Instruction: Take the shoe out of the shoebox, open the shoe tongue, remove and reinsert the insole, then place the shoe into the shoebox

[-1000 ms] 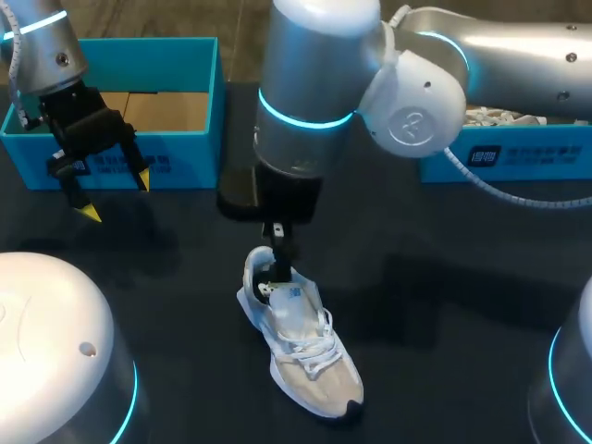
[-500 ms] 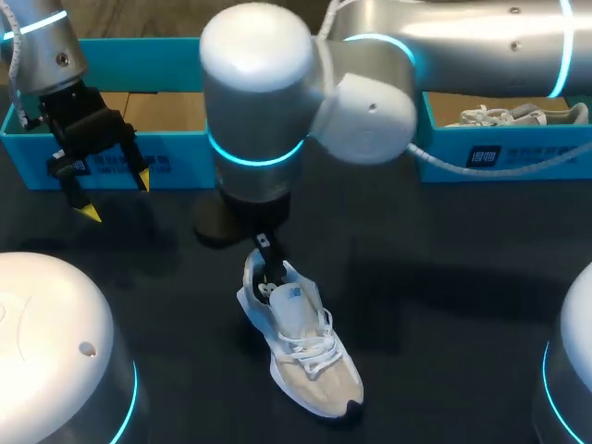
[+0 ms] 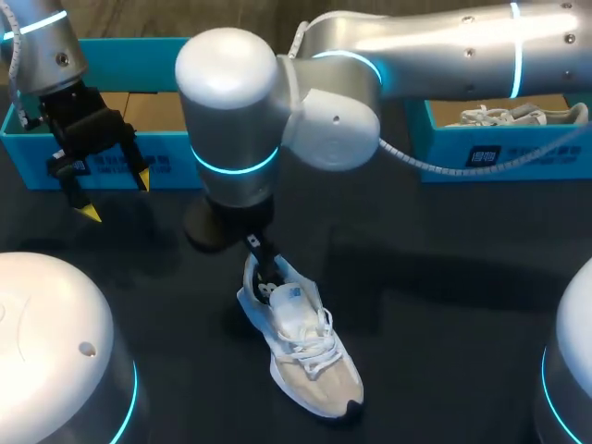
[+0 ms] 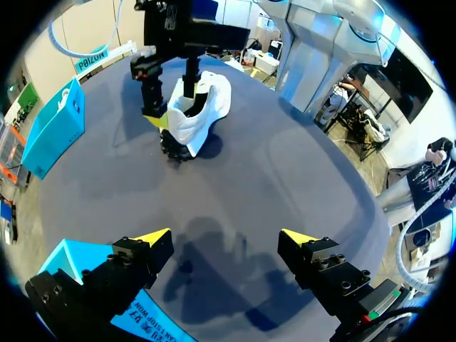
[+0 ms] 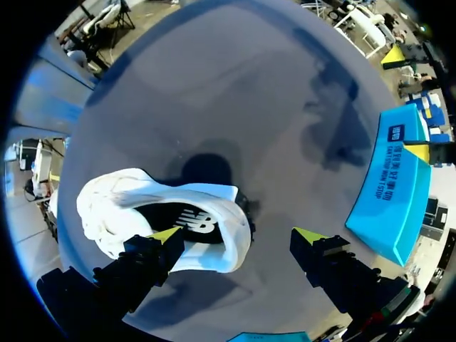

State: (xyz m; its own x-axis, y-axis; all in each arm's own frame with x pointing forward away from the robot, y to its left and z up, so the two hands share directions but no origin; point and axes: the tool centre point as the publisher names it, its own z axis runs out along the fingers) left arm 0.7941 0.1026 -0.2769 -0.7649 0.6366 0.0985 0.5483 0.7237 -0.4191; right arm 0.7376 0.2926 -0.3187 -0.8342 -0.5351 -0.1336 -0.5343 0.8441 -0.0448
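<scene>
Right gripper (image 5: 239, 236) spread, finger above shoe's opening; largely hidden under arm (image 3: 227, 111) overhead.

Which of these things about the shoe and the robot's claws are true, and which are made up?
1. The shoe lies on the table, outside both boxes. True.
2. The left claw is holding the shoe. False: it is open and empty, in front of the left blue box, far from the shoe.
3. The right claw is open, with one fingertip over the shoe's opening. True.
4. The shoe has no laces. False: white laces run across its top.
5. The right blue box is empty. False: another white shoe lies in it.
</scene>
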